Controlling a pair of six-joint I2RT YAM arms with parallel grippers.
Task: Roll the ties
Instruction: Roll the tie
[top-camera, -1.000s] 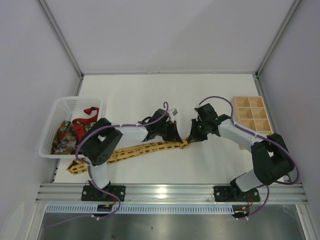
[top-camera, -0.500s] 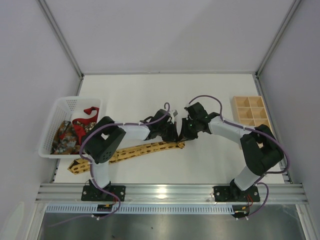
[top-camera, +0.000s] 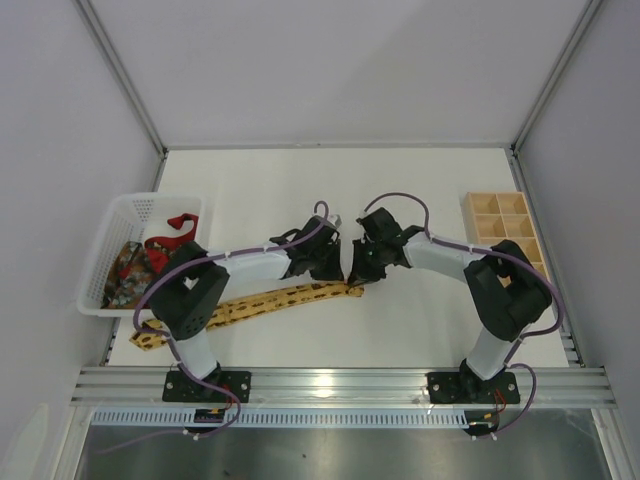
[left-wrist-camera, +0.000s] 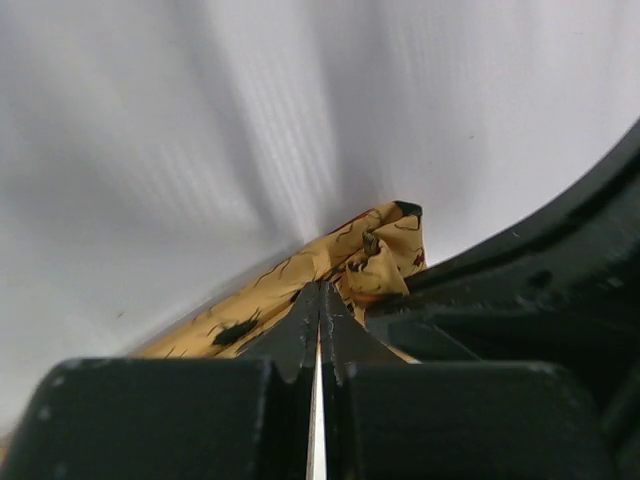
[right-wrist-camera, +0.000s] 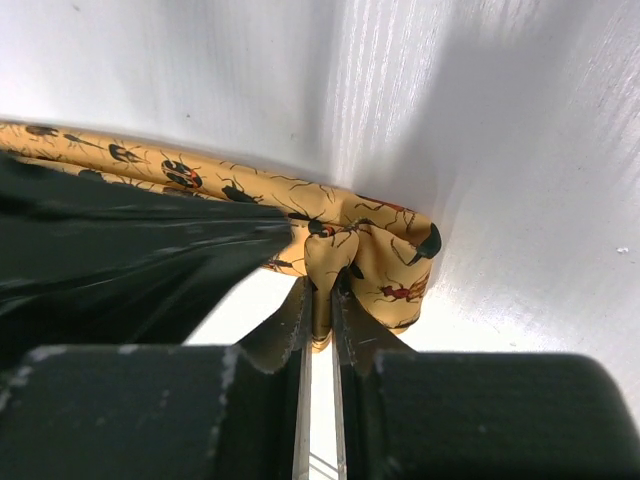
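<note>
Overhead, the yellow tie (top-camera: 270, 300) lies diagonally on the table (top-camera: 420, 190), its end hidden between the arms; wrist views show the right pincer (right-wrist-camera: 320, 290) pinching that bunched end, the left pincer (left-wrist-camera: 320, 295) pressed together against it.

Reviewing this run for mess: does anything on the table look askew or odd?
Yes. The yellow-gold insect-print fabric necktie lies slanted across the white table, and its narrow end is crumpled into a loose wad, pinched by the right end effector, rather than a tidy roll.
</note>
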